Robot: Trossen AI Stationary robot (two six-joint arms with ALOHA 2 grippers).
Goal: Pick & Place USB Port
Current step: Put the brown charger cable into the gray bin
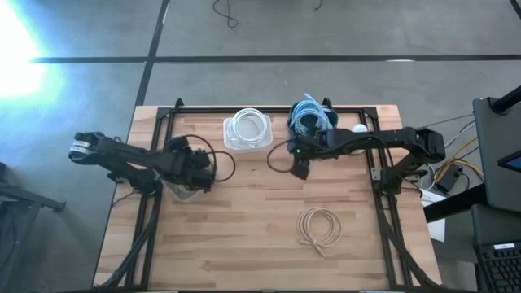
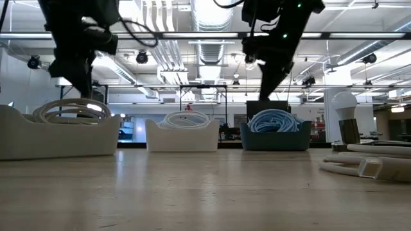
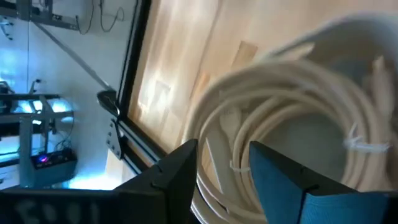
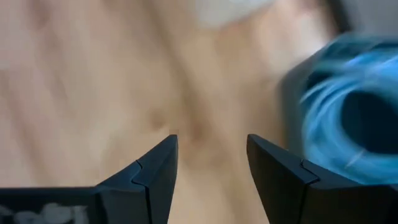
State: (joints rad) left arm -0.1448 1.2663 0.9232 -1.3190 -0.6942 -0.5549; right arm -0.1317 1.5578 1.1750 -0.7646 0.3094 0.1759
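The left tool (image 1: 194, 175) hangs over the bin (image 1: 181, 193) at the desk's (image 1: 260, 236) nine o'clock edge, fingers spread above a coiled cream cable (image 3: 292, 118) lying inside. The right tool (image 1: 298, 168) hovers spread and empty near the blue bin (image 1: 312, 120) at one o'clock. Another cream coil (image 1: 319, 228) lies at five o'clock.

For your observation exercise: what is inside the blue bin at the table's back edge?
The blue bin holds a coil of light blue cable, heaped above its rim. Anything beneath the coil is hidden.
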